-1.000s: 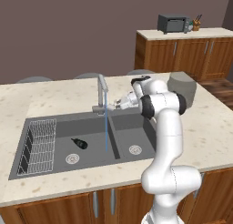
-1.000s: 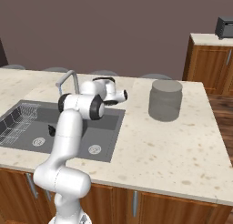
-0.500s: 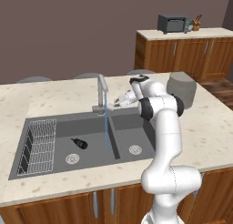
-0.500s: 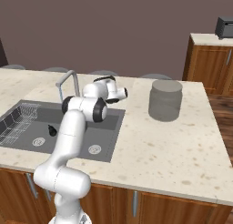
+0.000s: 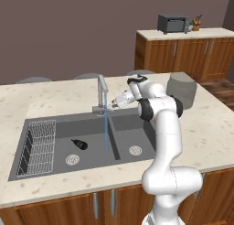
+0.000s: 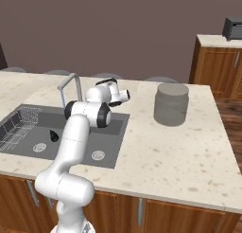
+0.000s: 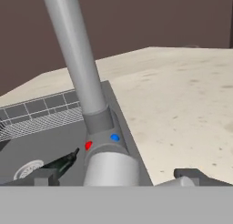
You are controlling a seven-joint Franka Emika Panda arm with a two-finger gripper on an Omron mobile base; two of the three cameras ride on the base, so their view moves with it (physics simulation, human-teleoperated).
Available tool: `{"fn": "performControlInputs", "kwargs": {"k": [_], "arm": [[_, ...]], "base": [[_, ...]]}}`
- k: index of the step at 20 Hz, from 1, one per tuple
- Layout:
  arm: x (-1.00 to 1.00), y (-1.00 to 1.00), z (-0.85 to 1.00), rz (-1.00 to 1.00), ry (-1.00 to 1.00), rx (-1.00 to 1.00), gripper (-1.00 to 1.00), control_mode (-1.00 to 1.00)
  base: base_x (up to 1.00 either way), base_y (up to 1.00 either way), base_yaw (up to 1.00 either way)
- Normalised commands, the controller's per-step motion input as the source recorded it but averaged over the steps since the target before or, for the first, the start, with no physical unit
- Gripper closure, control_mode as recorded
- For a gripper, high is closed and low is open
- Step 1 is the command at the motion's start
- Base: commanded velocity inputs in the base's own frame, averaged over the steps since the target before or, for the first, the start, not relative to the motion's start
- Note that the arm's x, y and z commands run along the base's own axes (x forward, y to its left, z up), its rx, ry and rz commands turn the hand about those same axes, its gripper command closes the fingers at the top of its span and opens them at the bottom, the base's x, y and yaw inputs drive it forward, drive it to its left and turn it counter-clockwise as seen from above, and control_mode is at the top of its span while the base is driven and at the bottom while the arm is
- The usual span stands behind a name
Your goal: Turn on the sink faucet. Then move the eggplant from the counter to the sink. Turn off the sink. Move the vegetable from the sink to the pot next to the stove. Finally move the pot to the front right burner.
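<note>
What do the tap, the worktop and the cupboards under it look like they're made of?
Sink faucet: smooth matte grey, probably brushed metal. Counter: beige with fine dark speckles, like polished stone. Cabinets: warm brown with streaky grain, apparently wood, with slim metal-looking handles.

Eggplant in sink (faucet running)

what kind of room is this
A rendered kitchen, by the look of it: a double-basin sink with a running faucet set in a stone counter, and wooden cabinets carrying a microwave behind.
</note>
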Motion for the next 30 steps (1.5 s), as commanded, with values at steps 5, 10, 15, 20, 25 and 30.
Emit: {"fn": "performControlInputs", "kwargs": {"k": [5, 10, 15, 20, 25, 30], "arm": [[0.00, 0.54, 0.00, 0.03, 0.00, 0.00, -1.00, -1.00], [0.00, 0.71, 0.04, 0.01, 0.00, 0.00, -1.00, -1.00], [0.00, 0.37, 0.00, 0.00, 0.00, 0.00, -1.00, -1.00], [0.00, -0.31, -0.01, -0.02, 0.00, 0.00, -1.00, -1.00], [-0.01, -0.48, 0.00, -0.01, 0.00, 0.01, -1.00, -1.00], [-0.55, -0.11, 0.14, -0.04, 0.00, 0.00, -1.00, -1.00]], "base": [[0.00, 0.00, 0.00], [0.00, 0.00, 0.00], [0.00, 0.00, 0.00], [0.00, 0.00, 0.00], [0.00, 0.00, 0.00], [0.00, 0.00, 0.00]]}}
